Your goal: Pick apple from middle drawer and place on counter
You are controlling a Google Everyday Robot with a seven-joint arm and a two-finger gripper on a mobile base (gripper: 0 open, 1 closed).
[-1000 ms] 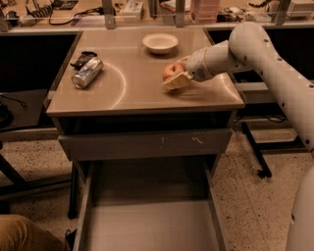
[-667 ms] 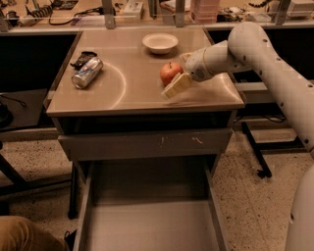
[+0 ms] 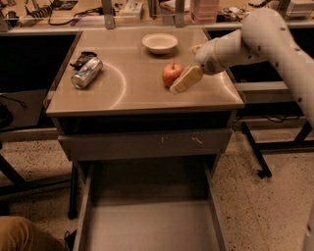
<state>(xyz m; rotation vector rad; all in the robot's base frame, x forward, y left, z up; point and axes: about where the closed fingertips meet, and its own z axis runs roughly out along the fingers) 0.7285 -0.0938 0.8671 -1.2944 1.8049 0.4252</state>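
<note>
The apple [image 3: 171, 73] stands on the tan counter [image 3: 122, 93], right of centre and in front of the white bowl. My gripper [image 3: 184, 69] is just right of the apple, low over the counter, with its fingers open. One cream finger [image 3: 186, 80] lies beside the apple's right side; I cannot tell whether it still touches it. The white arm comes in from the upper right. The middle drawer [image 3: 152, 223] is pulled out at the bottom of the view, and its grey floor shows nothing in it.
A white bowl [image 3: 159, 42] sits at the back of the counter. A silver can [image 3: 87, 73] lies on its side at the left, with a small black object [image 3: 82, 59] behind it. A shut drawer front [image 3: 144, 145] with white scratches is under the counter. A cluttered desk [image 3: 122, 10] runs behind.
The gripper has opened wider and drawn back to the right. The apple, beside the gripper a second ago, now stands on the counter by itself.
</note>
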